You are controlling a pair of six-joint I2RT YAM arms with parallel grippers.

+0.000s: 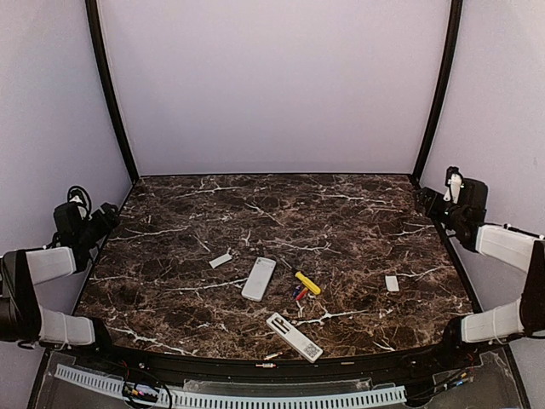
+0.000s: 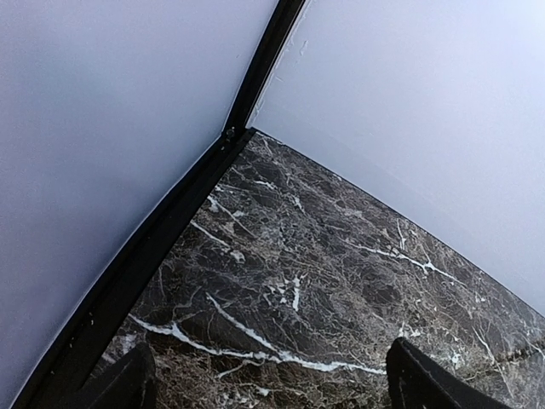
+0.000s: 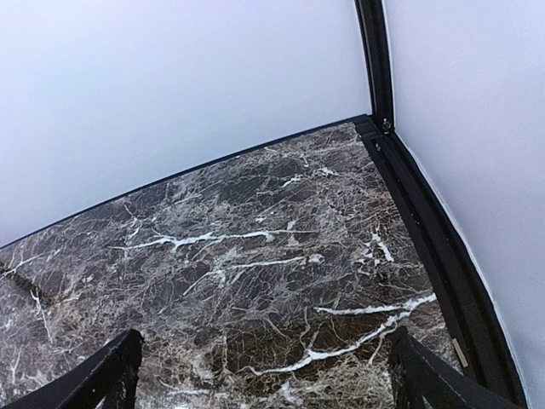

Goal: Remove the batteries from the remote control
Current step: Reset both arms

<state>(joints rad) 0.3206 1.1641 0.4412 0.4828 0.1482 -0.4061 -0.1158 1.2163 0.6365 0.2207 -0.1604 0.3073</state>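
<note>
A white phone-like object and a white remote control lie near the table's front middle: one [image 1: 258, 279] flat, the other [image 1: 294, 336] angled near the front edge. Tiny red and blue batteries [image 1: 299, 293] rest between them, beside a yellow-handled screwdriver [image 1: 307, 283]. My left gripper [image 1: 109, 215] is pulled back at the table's left edge, far from them, open and empty; in its wrist view the left gripper [image 2: 272, 388] shows only bare marble between wide-set fingers [image 2: 421, 379]. My right gripper [image 1: 423, 200] sits at the right edge, and the right gripper [image 3: 264, 379] is likewise open over bare marble.
Two small flat white covers lie on the marble, one [image 1: 220, 260] left of the remote and one [image 1: 392, 283] to the right. A thin small item [image 1: 272, 354] lies at the front edge. Black frame posts [image 1: 111, 94] and pale walls enclose the table.
</note>
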